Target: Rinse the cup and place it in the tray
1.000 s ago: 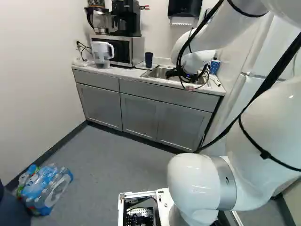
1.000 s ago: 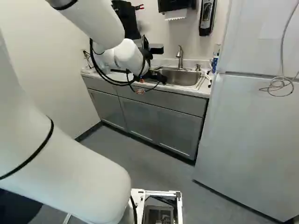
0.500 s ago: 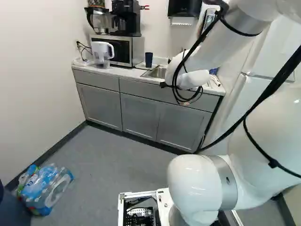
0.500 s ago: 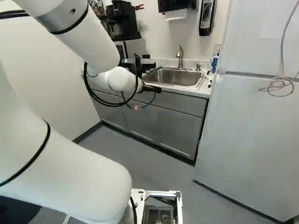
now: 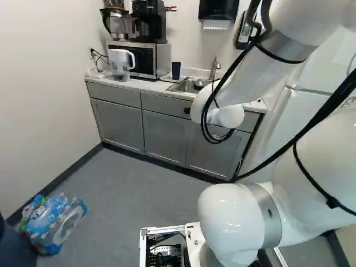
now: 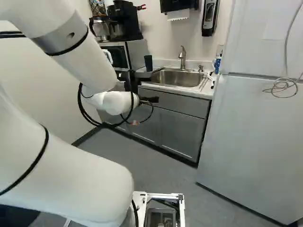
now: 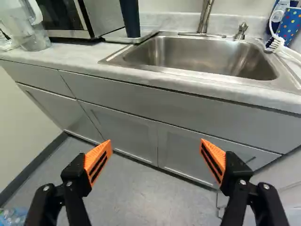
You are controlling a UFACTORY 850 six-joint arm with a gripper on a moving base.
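"Back from the sink (image 5: 185,85) the arm (image 5: 245,67) has drawn, lower now, before the cabinets (image 5: 161,128)."

"And along the counter (image 5: 146,84), left to right?"

"Pitcher (image 5: 120,62), microwave (image 5: 162,58), then the dark cup (image 5: 176,70), upright on the tray (image 7: 149,33) (a neat spot, just beside the sink)."

"How's the gripper (image 6: 155,100)?"

"Spread wide, orange pads (image 7: 99,161) well apart, near the cabinets."
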